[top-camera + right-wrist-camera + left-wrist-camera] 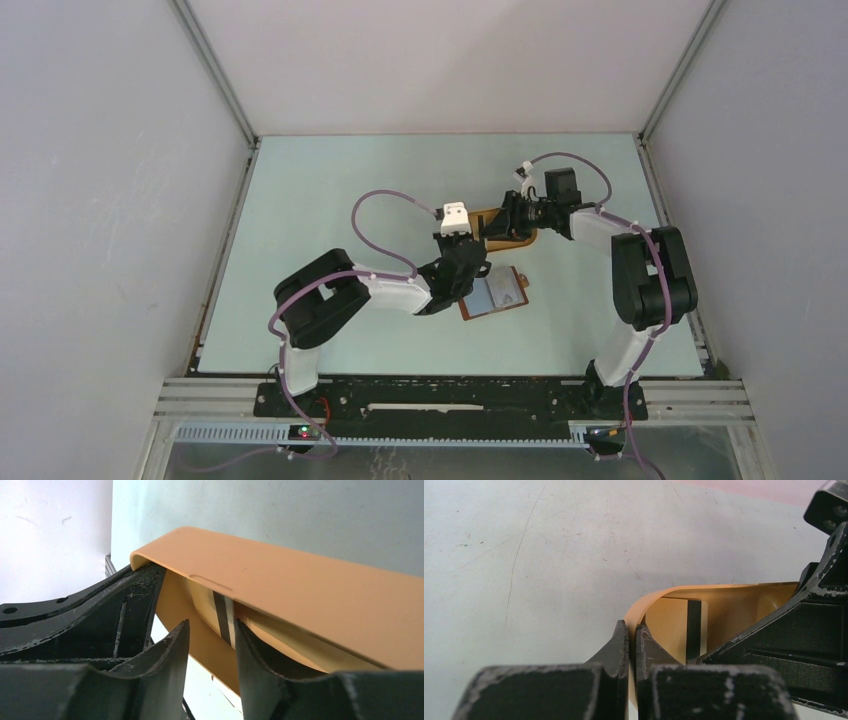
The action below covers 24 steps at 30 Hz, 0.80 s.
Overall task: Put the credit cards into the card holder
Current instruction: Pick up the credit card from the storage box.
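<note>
Tray: orange-yellow oval plastic tray [522,238], smooth and matte with a thin rolled rim, held above the tabletop at 12 o'clock from the card holder.
Striped card: thin pale flat card with a dark stripe [694,630], lying flat inside the tray on its floor.
Card holder: reddish-brown leather bifold card holder [512,290], lying open on the tabletop, with a pale bluish card [484,298] on its inner leaf.
Left tool: black and scuffed [631,630], clamped on the tray rim at the tray's 9 o'clock end.
Right tool: enters from 3 o'clock [211,625]. Its fingers are apart and straddle the tray wall and the striped card [223,615]. Contact unclear.
View differences: all views show the striped card. Only the top view shows the card holder.
Tabletop: pale green, scratched and speckled [524,555].
Obstruction: in the top view both tools cover most of the tray.
</note>
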Each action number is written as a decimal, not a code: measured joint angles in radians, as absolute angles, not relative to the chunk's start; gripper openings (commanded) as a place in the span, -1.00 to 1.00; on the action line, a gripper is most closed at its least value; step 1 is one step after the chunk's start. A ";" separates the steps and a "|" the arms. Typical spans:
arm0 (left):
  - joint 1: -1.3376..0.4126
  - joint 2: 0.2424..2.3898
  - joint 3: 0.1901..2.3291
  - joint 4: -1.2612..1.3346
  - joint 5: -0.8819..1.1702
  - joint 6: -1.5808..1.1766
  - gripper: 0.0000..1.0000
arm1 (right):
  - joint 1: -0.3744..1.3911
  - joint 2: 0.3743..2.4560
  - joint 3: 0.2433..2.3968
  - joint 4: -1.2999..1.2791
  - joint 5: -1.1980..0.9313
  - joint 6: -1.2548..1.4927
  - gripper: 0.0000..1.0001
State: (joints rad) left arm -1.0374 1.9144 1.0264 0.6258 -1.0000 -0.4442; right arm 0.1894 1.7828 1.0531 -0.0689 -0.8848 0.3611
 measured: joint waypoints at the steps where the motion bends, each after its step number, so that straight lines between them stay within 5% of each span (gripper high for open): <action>1: -1.037 1.914 1.026 0.626 -1.001 -0.444 -1.00 | 0.189 1.783 1.053 -0.070 -0.883 0.359 -0.14; 11: -1.030 1.914 1.026 0.624 -1.003 -0.460 -1.00 | 0.180 1.783 1.053 -0.071 -0.870 0.342 -0.52; 24: -1.018 1.914 1.026 0.580 -0.978 -0.508 -1.00 | 0.178 1.783 1.053 -0.090 -0.897 0.279 -0.51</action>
